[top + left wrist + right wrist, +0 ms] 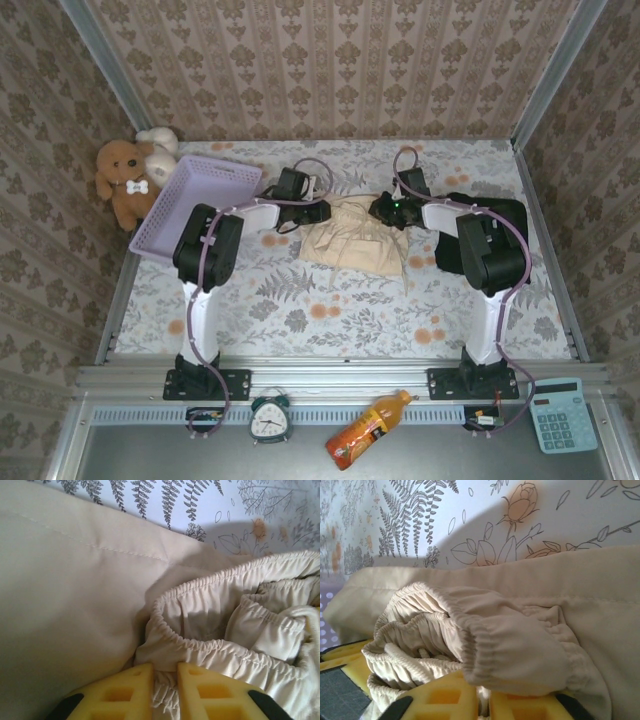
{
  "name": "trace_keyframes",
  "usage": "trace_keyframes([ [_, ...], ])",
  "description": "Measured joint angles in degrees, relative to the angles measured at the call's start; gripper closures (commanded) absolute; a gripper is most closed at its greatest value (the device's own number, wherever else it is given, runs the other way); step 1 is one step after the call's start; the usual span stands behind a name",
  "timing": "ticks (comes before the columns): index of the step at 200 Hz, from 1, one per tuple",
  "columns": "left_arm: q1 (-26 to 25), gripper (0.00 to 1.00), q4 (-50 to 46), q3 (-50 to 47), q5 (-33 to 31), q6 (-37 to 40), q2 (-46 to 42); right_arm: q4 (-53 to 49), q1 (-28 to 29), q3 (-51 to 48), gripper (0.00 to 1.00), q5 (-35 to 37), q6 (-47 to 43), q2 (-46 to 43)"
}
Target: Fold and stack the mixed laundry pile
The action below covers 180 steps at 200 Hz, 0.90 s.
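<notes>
I see the cream garment (352, 250) lying left-to-right at mid-frame, with the left gripper (165, 669) at its left end and the right gripper (482, 700) at its right. Both sets of fingers are barely parted at the elastic, and I can't tell if they pinch.

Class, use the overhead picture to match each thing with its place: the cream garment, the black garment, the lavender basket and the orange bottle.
Things:
1. cream garment
2. black garment
3. lavender basket
4. orange bottle

Places:
A. lying beside the alarm clock
B. middle of the table
C. right side of the table
D. next to the teddy bear

Pairs: 1-B, 2-C, 3-D, 4-A
</notes>
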Motion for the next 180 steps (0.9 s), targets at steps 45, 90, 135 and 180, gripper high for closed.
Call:
trace_keyframes([
  [45, 1.5, 0.47, -5.5, -1.4, 0.7, -0.4, -9.8, -8.3, -0.6, 0.0, 0.14, 1.7, -6.6, -9.2],
  [90, 4.2, 0.34, -7.6, -3.5, -0.5, 4.0, -21.0, -17.8, -3.0, -0.6, 0.03, 6.0, -16.9, -16.6],
  [135, 4.5, 0.31, -10.4, -8.0, -1.4, 10.9, -16.3, -21.6, -3.5, -5.8, 0.00, 7.9, -22.5, -16.9],
  [180, 3.0, 0.33, -10.8, -8.8, -0.3, 13.2, -10.6, -20.4, -1.9, -8.0, 0.07, 6.3, -23.0, -14.2],
])
